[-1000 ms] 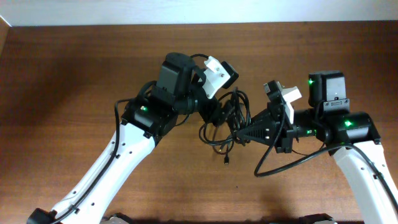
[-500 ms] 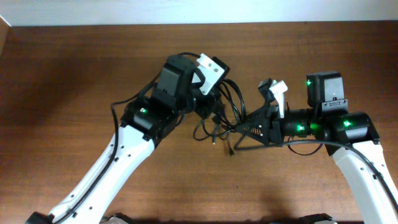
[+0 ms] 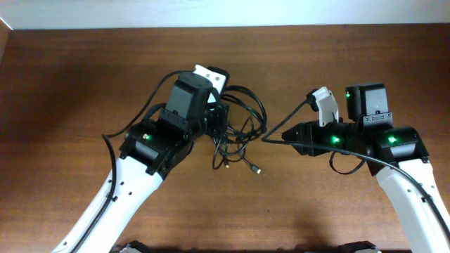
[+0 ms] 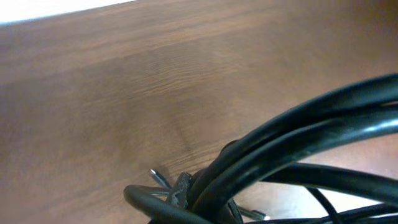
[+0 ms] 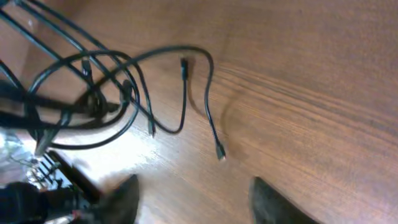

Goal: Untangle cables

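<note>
The cables (image 3: 241, 121) are a loose tangle of thin black cords at the table's middle, with one plug end (image 3: 256, 169) trailing toward the front. My left gripper (image 3: 219, 125) is shut on the tangle's left side. In the left wrist view the bunched cables (image 4: 280, 149) fill the lower right, right at the jaws. My right gripper (image 3: 274, 138) is just right of the tangle, open and holding nothing. In the right wrist view its two dark fingers (image 5: 273, 202) stand apart over bare wood, and the cables (image 5: 124, 93) lie ahead of them.
The thicker black cables wired to the arms loop near the left arm (image 3: 151, 144) and under the right arm (image 3: 351, 158). The brown wooden table (image 3: 70, 84) ends at a pale back edge (image 3: 225, 14).
My left gripper has shut on the tangle and drawn it left. My right gripper has opened, let go of the cables and drawn back to the right.
</note>
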You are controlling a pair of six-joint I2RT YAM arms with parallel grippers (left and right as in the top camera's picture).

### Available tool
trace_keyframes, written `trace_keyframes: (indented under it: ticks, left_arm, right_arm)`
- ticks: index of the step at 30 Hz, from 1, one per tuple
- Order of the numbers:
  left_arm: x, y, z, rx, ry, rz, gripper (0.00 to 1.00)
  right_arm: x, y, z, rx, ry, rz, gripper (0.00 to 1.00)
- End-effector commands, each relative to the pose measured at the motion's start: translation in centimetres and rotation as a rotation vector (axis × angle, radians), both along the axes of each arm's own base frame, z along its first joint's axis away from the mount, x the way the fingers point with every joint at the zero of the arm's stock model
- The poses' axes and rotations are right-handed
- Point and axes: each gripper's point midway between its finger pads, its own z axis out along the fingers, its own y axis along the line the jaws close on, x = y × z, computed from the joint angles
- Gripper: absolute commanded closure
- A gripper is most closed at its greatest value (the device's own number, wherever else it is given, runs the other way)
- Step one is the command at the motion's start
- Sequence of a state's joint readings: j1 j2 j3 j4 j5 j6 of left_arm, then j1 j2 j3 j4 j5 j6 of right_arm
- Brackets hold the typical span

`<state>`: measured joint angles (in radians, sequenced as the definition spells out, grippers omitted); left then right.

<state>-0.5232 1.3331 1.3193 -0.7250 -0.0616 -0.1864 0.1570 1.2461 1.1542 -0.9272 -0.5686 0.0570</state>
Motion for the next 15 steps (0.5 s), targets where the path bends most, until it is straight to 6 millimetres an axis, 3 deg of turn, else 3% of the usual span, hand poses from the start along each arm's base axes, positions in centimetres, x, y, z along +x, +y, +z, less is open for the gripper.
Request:
trace_keyframes:
  ticks: [1,2,3,7,15]
  left_arm:
    - [0.4,1.7,0.8,-0.14,0.027,0.247,1.0]
    - [0.4,1.7,0.8,-0.166,0.038,0.27,1.0]
    - [0.4,1.6,0.8,-0.18,0.044,0.278,1.0]
    - [0.0,0.6,0.8,-0.215,0.073,0.231,1.0]
    - [-1.9,-4.2,2.2,-0.398,0.158,0.003,1.0]
  right_arm:
    - [-0.9,1.7,2.1,0.115,0.006,0.043,0.27]
    - [-1.5,2.5,2.8,0.176,0.017,0.083,0.1]
    - [-1.8,2.9,3.1,0.203,0.022,0.101,0.01]
    - [-1.9,3.1,3.3,0.218,0.025,0.111,0.01]
    - [-0.8,2.6,3.1,0.18,-0.007,0.069,0.01]
